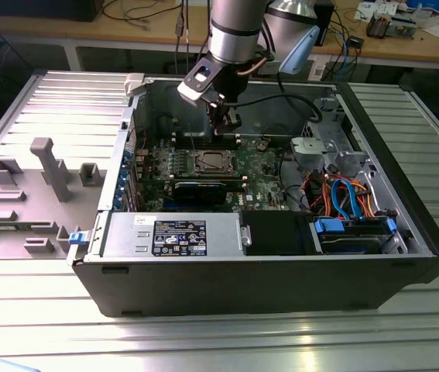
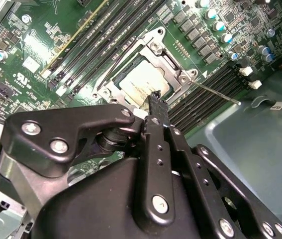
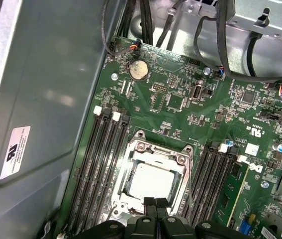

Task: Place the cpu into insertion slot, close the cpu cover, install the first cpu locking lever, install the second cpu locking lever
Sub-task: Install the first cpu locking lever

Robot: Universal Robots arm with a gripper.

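Observation:
The cpu [image 3: 150, 180] lies in the insertion slot [image 1: 207, 161] on the green board, its dull silver top showing in both wrist views [image 2: 141, 82]. The silvery cpu cover [image 3: 156, 151] lies flat around it as a frame [image 2: 156, 46]. A thin metal locking lever [image 2: 215, 92] sticks out from one socket corner, across the black memory slots. My gripper [image 3: 156, 203] hangs just above the socket's edge with its black fingertips [image 2: 155, 99] pressed together and nothing between them. In the exterior view the gripper [image 1: 224, 126] is inside the open case, slightly behind the socket.
Long black memory slots [image 3: 97, 164] flank the socket on both sides. The case wall [image 3: 41, 99] stands close by. Cables and a drive cage [image 1: 324, 151] fill the exterior view's right; a power supply [image 1: 176, 236] sits in front. A grey fixture [image 1: 49, 170] stands outside on the left.

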